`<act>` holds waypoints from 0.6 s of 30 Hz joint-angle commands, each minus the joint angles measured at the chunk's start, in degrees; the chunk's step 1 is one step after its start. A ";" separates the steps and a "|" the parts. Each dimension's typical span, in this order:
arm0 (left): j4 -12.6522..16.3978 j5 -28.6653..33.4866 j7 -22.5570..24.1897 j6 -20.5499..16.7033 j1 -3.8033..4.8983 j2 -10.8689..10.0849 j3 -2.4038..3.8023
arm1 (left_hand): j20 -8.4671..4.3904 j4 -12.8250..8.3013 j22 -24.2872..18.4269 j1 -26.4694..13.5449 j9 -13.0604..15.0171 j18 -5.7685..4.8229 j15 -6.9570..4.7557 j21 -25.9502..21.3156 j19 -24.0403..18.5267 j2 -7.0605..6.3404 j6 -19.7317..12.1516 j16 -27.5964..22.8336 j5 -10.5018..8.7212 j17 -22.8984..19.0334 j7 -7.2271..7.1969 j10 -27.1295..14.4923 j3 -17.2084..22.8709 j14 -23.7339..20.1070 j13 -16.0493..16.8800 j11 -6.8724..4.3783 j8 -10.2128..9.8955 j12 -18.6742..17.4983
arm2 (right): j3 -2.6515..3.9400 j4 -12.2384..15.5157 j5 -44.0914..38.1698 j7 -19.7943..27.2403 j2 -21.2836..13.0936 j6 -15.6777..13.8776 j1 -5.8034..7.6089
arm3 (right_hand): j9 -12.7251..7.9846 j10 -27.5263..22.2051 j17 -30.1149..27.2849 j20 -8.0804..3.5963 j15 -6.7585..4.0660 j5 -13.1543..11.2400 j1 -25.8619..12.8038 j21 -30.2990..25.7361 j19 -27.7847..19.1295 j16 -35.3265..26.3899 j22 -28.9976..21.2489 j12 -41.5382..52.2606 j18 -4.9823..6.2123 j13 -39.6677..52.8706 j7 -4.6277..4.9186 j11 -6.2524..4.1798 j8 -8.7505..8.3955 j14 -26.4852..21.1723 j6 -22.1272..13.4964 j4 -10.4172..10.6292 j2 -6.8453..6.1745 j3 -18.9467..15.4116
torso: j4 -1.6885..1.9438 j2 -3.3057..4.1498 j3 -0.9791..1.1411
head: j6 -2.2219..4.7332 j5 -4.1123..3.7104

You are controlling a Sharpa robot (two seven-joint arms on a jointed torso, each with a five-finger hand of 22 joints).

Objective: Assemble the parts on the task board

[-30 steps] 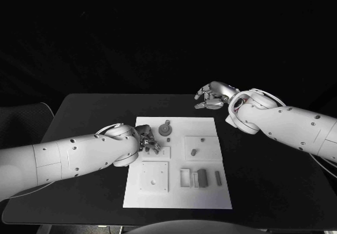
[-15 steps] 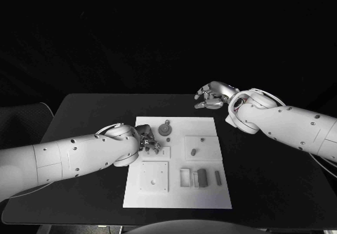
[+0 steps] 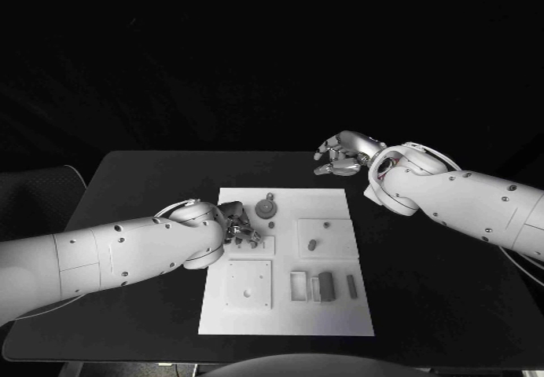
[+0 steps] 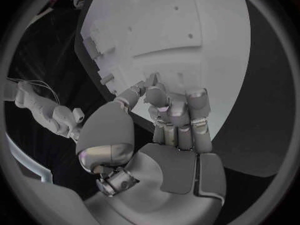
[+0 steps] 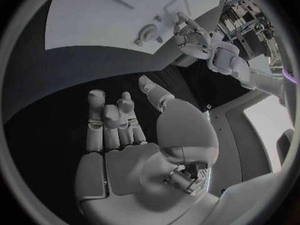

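The white task board (image 3: 284,314) lies mid-table. On it sit a round grey gear-like part (image 3: 266,207), a small peg (image 3: 326,225), an oblong part (image 3: 312,245) and grey blocks (image 3: 326,286) near the front. My left hand (image 3: 235,224) hovers over the board's left side by a small square plate (image 3: 259,245). In the left wrist view its fingers (image 4: 178,110) lie close together with the thumb tip against them, over the board (image 4: 187,35); I cannot tell whether anything is pinched. My right hand (image 3: 346,153) hangs above the table beyond the board, its palm (image 5: 125,150) bare and fingers apart.
A larger square plate with a hole (image 3: 248,284) sits at the board's front left, with a thin bar (image 3: 353,287) at the front right. Black table (image 3: 148,181) surrounds the board on all sides. The right wrist view shows my left hand (image 5: 190,37) beside the gear (image 5: 148,33).
My left hand's fingers have hardly moved and are still by the small square plate. The right arm has not moved.
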 commanded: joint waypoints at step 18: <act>0.35 0.20 0.77 1.45 -0.18 -0.03 -0.03 | 0.09 1.04 1.13 0.51 0.20 0.79 -1.00 0.48 0.19 -0.69 7.51 0.47 -2.28 0.20 -2.27 -0.62 0.28 0.66 0.13 -0.31 -0.11 0.49 | 0.02 0.07 0.04 0.22 -0.12 0.91 -0.07 | -0.08 -0.49 0.09 -0.22 -0.29 0.22 -0.59 -0.23 -0.01 -0.23 0.44 0.35 2.34 -0.16 0.39 0.01 -0.25 0.17 0.00 0.45 -0.12 -0.05 | 0.01 -0.01 0.00 | -0.03 0.01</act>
